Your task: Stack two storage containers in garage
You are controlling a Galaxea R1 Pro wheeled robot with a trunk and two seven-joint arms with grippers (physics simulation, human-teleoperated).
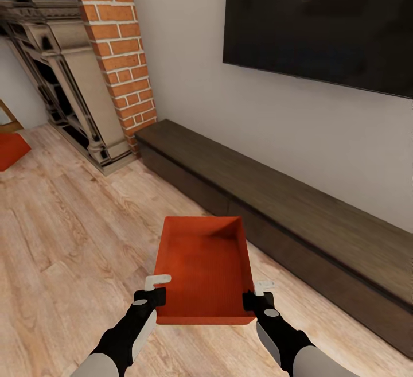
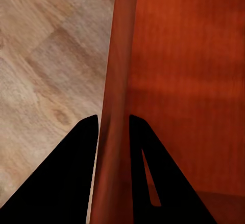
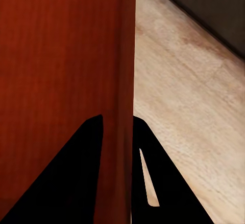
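Over wood-plank floor (image 1: 69, 239), empty red-orange bin (image 1: 203, 262), left claw (image 1: 151, 297) and right claw (image 1: 255, 299) clamped on its side walls

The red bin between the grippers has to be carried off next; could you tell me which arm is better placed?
Neither alone: the left gripper and the right gripper each clamp one side wall of the bin, so both should carry.

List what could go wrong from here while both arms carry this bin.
1. The left gripper and right gripper each pinch only a thin side wall of the storage container; uneven arm motion might twist it free.
2. The long dark bench runs close on the right; turning could clip it.
3. The second container sits far off left, easily forgotten.
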